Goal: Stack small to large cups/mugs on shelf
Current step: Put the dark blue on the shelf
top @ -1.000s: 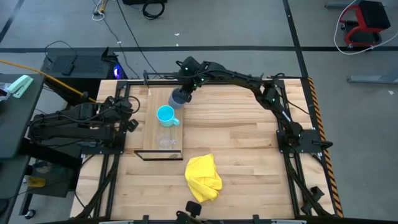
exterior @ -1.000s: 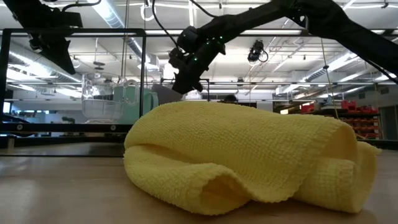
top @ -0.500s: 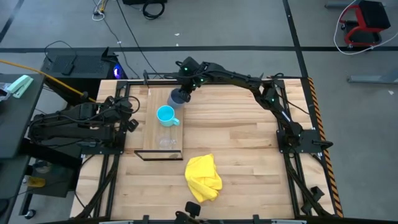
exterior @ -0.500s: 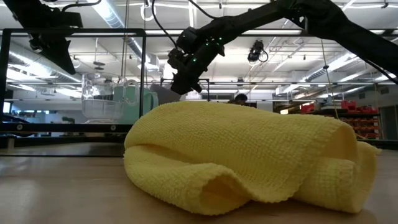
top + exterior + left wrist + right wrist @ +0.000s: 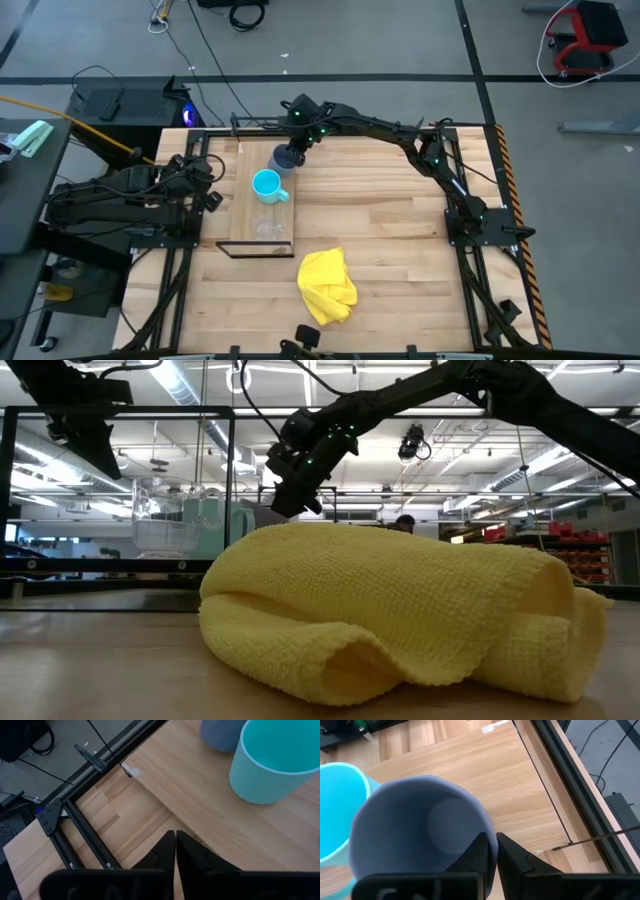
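Pinching the rim of the grey-blue mug (image 5: 420, 830), the right pincer (image 5: 489, 851) has its two fingers drawn almost together with the mug's wall between them, one finger inside and one outside as far as the right wrist view shows. From above, that mug (image 5: 285, 157) sits at the 12 o'clock end of the shelf (image 5: 243, 210), with the cyan mug (image 5: 266, 184) just beside it toward 6 o'clock and the clear cup (image 5: 266, 226) farther along near the shelf's 6 o'clock end. The left pincer (image 5: 175, 851) waits at the shelf's 9 o'clock side, fingers pressed together and holding nothing. Whether the grey-blue mug rests on the board or hangs slightly above it cannot be told. Judging by the task, this largest mug belongs at the bottom of the stack, so the step in hand looks like settling it upright on the shelf. To do that well, the base should meet the board flat before the fingers part, the mug should stay clear of the cyan mug's rim, and the release should be straight upward so the inner finger does not drag the wall and tip it. The yellow cloth (image 5: 327, 284) on the desk (image 5: 400, 240) lies well apart toward 6 o'clock.
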`<state>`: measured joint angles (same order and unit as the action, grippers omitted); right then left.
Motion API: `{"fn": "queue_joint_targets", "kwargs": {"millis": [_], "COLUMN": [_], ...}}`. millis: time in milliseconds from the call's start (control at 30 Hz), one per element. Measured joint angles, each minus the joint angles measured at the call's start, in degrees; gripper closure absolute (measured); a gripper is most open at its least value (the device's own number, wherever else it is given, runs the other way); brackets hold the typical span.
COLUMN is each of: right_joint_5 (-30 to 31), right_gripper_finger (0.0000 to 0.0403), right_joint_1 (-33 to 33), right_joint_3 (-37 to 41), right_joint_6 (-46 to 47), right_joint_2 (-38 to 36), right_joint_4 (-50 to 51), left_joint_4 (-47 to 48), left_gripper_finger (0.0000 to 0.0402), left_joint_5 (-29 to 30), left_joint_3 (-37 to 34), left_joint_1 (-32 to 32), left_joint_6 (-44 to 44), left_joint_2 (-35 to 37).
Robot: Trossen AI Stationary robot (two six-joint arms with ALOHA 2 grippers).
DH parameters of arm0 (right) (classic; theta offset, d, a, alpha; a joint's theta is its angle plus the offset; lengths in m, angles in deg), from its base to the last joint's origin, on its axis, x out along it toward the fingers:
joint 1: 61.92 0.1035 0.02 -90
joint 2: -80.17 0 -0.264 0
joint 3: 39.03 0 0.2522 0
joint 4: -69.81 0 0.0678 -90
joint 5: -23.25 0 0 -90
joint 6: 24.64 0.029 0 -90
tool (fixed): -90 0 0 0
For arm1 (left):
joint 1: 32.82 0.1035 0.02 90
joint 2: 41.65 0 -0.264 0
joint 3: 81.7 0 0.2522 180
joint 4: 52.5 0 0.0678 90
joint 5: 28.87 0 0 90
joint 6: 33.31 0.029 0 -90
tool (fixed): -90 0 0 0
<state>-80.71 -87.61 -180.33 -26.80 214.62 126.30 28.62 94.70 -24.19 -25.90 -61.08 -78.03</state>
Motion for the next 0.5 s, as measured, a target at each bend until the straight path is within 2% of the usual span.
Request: {"fn": "queue_joint_targets", "kwargs": {"millis": [500], "right_joint_5": [-0.1], "right_gripper_finger": [0.0358], "right_joint_1": [0.1], "right_joint_3": [0.0], "right_joint_6": [-0.8], "right_joint_2": [0.0], "right_joint_4": [-2.3], "left_joint_4": [0.0], "left_gripper_finger": [0.0384], "left_joint_5": [0.0], "left_joint_3": [0.0], "left_joint_1": [0.0], "left_joint_6": [0.0], "left_joint_2": [0.0]}}
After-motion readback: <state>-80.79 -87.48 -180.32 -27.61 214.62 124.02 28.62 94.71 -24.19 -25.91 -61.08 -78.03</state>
